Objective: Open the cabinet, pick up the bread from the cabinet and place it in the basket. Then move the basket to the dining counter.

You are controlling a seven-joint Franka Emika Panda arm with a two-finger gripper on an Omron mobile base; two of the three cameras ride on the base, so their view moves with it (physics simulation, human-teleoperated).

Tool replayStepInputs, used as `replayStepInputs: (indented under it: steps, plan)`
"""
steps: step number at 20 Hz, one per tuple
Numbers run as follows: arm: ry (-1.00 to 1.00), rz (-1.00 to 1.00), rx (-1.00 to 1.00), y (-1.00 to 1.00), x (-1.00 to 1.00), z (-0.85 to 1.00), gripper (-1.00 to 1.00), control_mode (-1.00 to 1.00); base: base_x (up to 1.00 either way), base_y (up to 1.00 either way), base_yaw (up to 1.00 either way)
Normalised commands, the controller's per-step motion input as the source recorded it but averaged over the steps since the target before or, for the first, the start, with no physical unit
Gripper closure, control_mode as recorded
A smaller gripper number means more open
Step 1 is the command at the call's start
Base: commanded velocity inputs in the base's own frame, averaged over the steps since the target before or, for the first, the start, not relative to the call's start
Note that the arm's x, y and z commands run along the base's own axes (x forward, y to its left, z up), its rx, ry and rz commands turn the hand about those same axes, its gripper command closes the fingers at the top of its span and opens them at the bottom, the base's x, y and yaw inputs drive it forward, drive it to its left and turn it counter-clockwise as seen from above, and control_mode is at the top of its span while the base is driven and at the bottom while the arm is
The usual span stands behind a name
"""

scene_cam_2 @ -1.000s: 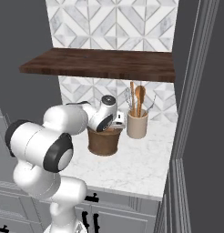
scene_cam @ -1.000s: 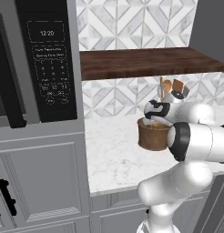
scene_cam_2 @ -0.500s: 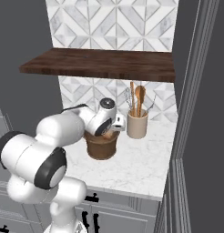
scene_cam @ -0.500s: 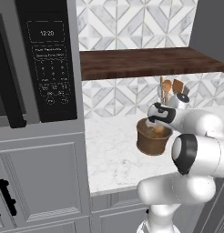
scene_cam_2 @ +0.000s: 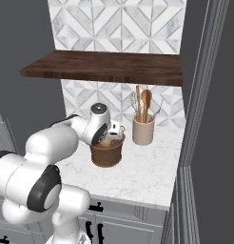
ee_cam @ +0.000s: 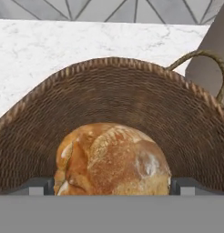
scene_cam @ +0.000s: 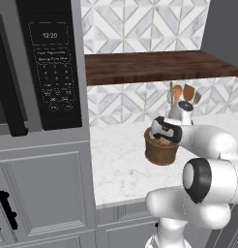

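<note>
Golden-brown bread (ee_cam: 113, 159) sits right in front of the hand camera, down inside the brown woven basket (ee_cam: 114, 100). The claw (ee_cam: 113, 185) is closed on the roll, with one tip pressed against each side. A second ago the arm reached further forward and the hand hung over the basket. Now the arm has drawn back and the hand is low at the basket's mouth. I think this means the bread is still held, so the putting-in step isn't done yet. After that, the basket must go to the dining counter.

The hand view shows the roll, the weave and the thin looped handle (ee_cam: 209, 68) up close. The two base views show part of the roll below the hand.

Further out, the left base view shows the basket (scene_cam: 160, 152) on the white marble worktop (scene_cam: 121, 164), with the microwave (scene_cam: 51, 68) to one side. The right base view shows the basket (scene_cam_2: 107, 153) just beside the cream crock of wooden spoons (scene_cam_2: 143, 129). Above is the dark wooden shelf (scene_cam_2: 104, 69).
</note>
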Motion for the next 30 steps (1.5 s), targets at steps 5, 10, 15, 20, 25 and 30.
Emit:
replayStepInputs:
  steps: [5,10,15,20,25,30]
  plan:
    - [0.02,-0.01,-0.06,-0.02,0.0,0.13,-1.0,-1.0,0.0,0.0,0.0]
    - [0.08,-0.02,-0.03,-0.13,0.0,-0.04,-1.0,-1.0,0.0,0.0,0.0]
    - [-0.04,-0.17,0.01,0.0,-0.39,0.45,-1.0,-1.0,0.0,0.0,0.0]
    - [-0.04,-0.3,0.03,-0.17,-0.36,0.23,-1.0,-1.0,0.0,0.0,0.0]
    - [0.0,-0.41,0.07,-0.48,0.0,0.01,-1.0,-1.0,0.0,0.0,0.0]
    - [0.01,-0.22,0.21,-0.41,-0.03,0.03,-1.0,-1.0,0.0,0.0,0.0]
